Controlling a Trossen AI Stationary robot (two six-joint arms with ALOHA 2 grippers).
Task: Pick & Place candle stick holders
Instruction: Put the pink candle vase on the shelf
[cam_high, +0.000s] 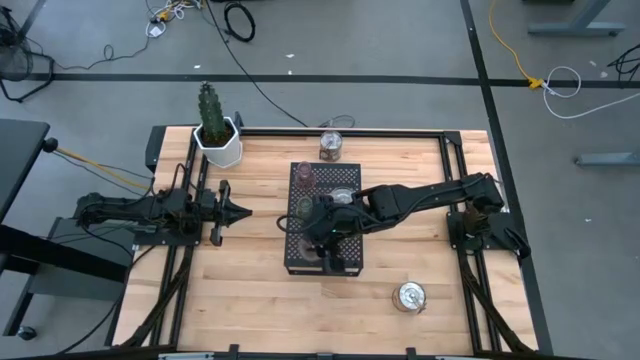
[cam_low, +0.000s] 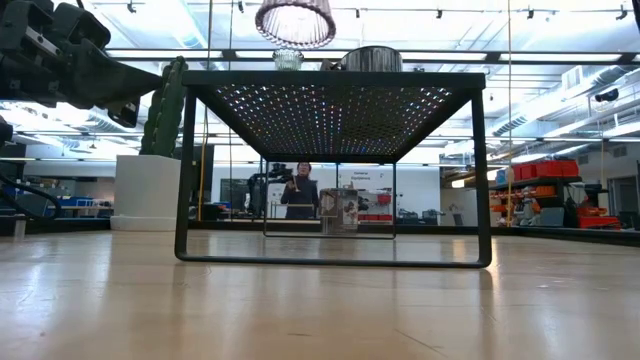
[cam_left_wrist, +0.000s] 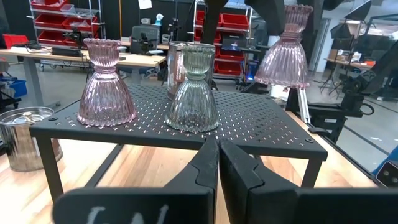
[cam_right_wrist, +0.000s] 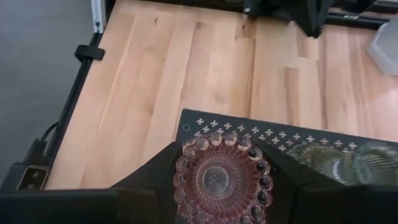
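r gripper (cam_right_wrist: 221, 186) fingers clamp pink holder (cam_left_wrist: 285, 50) upright, axis vertical, above rack (cam_high: 296, 262); l gripper (cam_left_wrist: 217, 165) closed.

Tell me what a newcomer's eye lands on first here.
The black perforated rack mid-table, with glass candle stick holders on top. The right gripper holds a pink holder over the rack's near end; a second pink holder and a green holder stand farther back. The left gripper waits shut at the left.
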